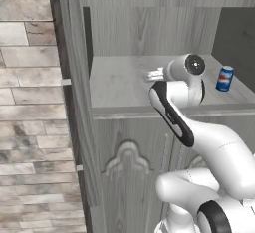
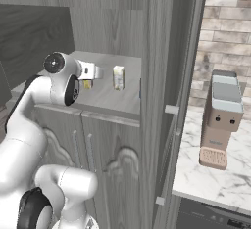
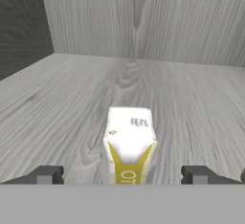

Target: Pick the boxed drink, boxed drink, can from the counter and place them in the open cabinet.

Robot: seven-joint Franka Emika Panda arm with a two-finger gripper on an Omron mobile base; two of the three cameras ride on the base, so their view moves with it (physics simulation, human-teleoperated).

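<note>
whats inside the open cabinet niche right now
On the shelf: a can, one boxed drink, and another carton between the open gripper fingers. The arm covers part of the shelf.

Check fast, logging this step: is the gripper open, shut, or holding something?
Gripper: open, jaws wide either side of a carton standing on the shelf; not gripping it.

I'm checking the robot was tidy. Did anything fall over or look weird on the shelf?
Nothing stands out. The can stands upright on the cabinet shelf, and both boxed drinks stand upright too. The claw is open around one carton.
</note>
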